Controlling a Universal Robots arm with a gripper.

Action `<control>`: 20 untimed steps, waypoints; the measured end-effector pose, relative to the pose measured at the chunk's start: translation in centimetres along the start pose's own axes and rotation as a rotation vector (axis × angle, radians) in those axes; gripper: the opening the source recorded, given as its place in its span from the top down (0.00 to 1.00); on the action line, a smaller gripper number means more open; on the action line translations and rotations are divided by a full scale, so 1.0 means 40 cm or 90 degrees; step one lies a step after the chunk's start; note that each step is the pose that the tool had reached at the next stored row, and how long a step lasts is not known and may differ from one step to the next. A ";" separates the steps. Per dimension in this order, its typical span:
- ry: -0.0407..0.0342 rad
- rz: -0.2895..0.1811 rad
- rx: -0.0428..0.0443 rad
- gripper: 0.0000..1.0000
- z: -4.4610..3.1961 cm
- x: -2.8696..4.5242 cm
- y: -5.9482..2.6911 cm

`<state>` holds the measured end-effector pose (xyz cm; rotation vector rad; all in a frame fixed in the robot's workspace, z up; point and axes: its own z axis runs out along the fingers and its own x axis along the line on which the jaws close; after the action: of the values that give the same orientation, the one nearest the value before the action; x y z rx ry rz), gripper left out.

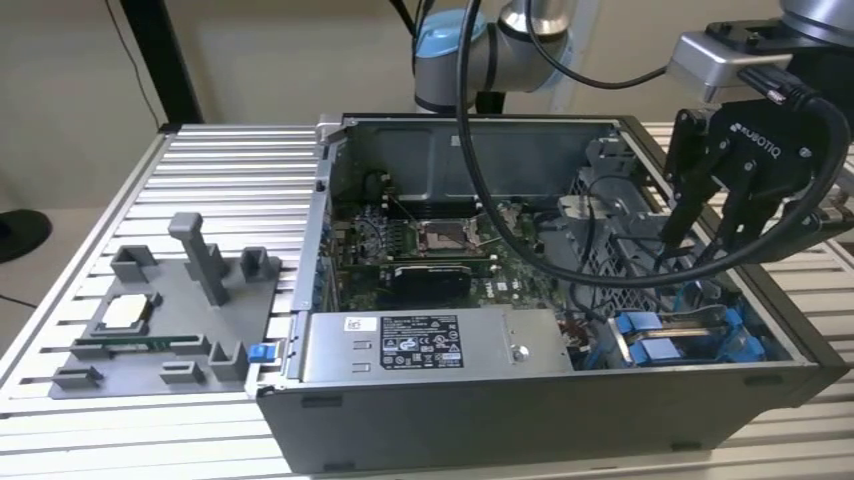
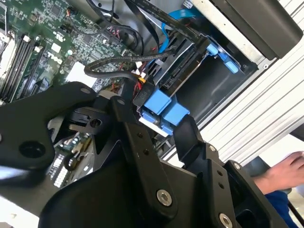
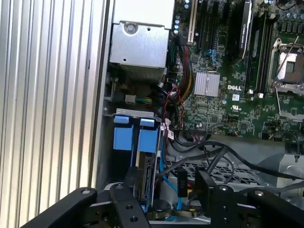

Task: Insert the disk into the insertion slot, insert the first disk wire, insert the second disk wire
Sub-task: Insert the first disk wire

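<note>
Below the spread jaws, disk (image 1: pixel 663 350) seated in insertion slot (image 1: pixel 727 335)

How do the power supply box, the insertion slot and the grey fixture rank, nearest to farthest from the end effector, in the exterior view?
1. Insertion slot, beneath the end effector, exterior view's right.
2. Power supply box, at the case's front wall.
3. Grey fixture, on the table outside the case, exterior view's left.

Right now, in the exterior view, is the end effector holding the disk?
No, the end effector hangs open above the computer case, with nothing in its grasp.
</note>
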<state>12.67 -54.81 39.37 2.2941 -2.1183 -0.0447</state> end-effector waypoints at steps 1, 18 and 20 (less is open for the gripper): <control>0.0001 0.000 0.0006 0.00 0.000 0.000 0.000; -0.0267 -0.005 0.0177 0.00 0.015 -0.007 0.000; -0.0367 -0.006 0.0221 0.00 0.016 -0.008 0.000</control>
<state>12.63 -54.51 38.74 2.3497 -2.1526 -0.0757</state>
